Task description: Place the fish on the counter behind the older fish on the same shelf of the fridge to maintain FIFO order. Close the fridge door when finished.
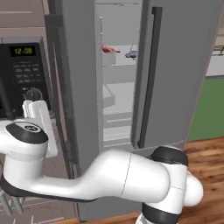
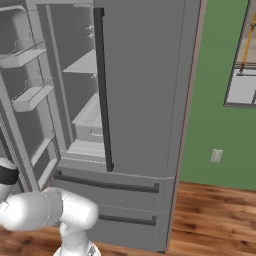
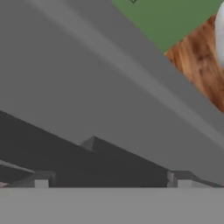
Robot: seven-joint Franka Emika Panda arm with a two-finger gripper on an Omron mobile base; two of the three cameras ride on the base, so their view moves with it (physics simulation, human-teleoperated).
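Your jaws point(image 3: 111, 181) stood wide apart, holding nothing, close against the grey fridge point(image 1: 175, 65) front. Beyond them, inside, the fish point(image 1: 109, 50) lay on the shelf point(image 1: 118, 57), just left of the older fish point(image 1: 131, 54).

oven display point(image 1: 23, 51) | green digits | reads 12:08

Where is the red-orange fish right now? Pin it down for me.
In the left base view the red-orange fish lies on an upper fridge shelf, left of the dark grey fish, seen through the open door gap.
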